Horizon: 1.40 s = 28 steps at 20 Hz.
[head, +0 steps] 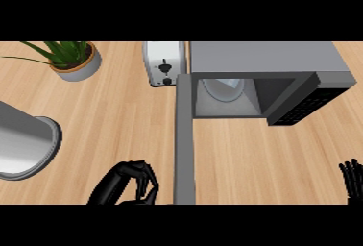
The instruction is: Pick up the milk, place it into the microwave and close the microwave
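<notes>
**Q:** Where is the milk?

**Me:** Inside the microwave [269, 60] already. I see a pale, rounded shape [225, 89] standing in the cavity, towards its left side (I take that for the milk, though the carton's detail is too small to read). It sits deep in, behind the opening, well clear of the door's path as far as I can judge.

**Q:** So what is left?

**Me:** By my reckoning, only the closing. The door [185, 139] stands fully open, swung out from the microwave's left front corner, and its long edge runs straight from there towards me across the tabletop [262, 158].

**Q:** Which hand is nearer the door?

**Me:** My left hand [131, 185]. It lies just left of the door's free end, on the outer face's side, very near it or perhaps touching; I cannot tell which. Its fingers [142, 173] are curled in and hold nothing. My right hand [352, 178] rests far right of the microwave's front, at the edge of view, fingers straight and upright, well apart from the door.

**Q:** And the move hangs on what?

**Me:** On that side relation. The hinge is at the microwave end, the free end is by my left hand, so I judge a push from left to right at the free end would swing the door shut across the opening.
</notes>
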Each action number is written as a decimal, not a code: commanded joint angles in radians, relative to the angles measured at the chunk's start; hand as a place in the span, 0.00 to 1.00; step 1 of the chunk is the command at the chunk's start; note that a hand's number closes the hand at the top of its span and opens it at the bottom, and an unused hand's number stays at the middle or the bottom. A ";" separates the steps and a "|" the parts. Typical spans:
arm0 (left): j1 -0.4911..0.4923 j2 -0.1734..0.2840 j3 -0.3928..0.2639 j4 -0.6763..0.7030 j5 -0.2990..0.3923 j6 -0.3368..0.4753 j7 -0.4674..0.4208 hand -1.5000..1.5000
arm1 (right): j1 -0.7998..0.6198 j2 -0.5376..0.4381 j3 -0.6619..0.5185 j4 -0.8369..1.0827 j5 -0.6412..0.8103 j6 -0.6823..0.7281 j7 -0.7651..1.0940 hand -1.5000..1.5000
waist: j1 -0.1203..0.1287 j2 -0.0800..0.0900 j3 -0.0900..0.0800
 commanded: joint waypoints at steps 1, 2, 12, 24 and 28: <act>-0.106 -0.002 -0.061 0.057 -0.065 0.000 0.063 1.00 | 0.004 -0.019 -0.017 -0.048 -0.027 0.025 0.038 0.00 | -0.001 0.000 0.000; -0.137 0.005 -0.057 0.145 -0.086 -0.020 0.030 1.00 | 0.006 -0.068 -0.034 0.034 -0.027 0.100 -0.025 0.00 | -0.004 0.002 0.001; -0.339 -0.002 -0.381 0.414 -0.072 0.007 0.179 1.00 | 0.055 -0.069 -0.029 -0.068 -0.057 0.120 0.013 0.00 | -0.017 0.002 -0.001; -0.485 -0.001 -0.779 0.484 0.273 0.452 0.038 1.00 | 0.068 -0.070 0.045 -0.171 -0.049 0.194 -0.026 0.00 | -0.071 0.009 -0.003; -0.576 -0.001 -0.822 0.484 0.384 0.525 0.056 0.00 | 0.010 -0.108 0.035 -0.230 -0.083 0.181 0.058 0.00 | -0.090 0.015 -0.004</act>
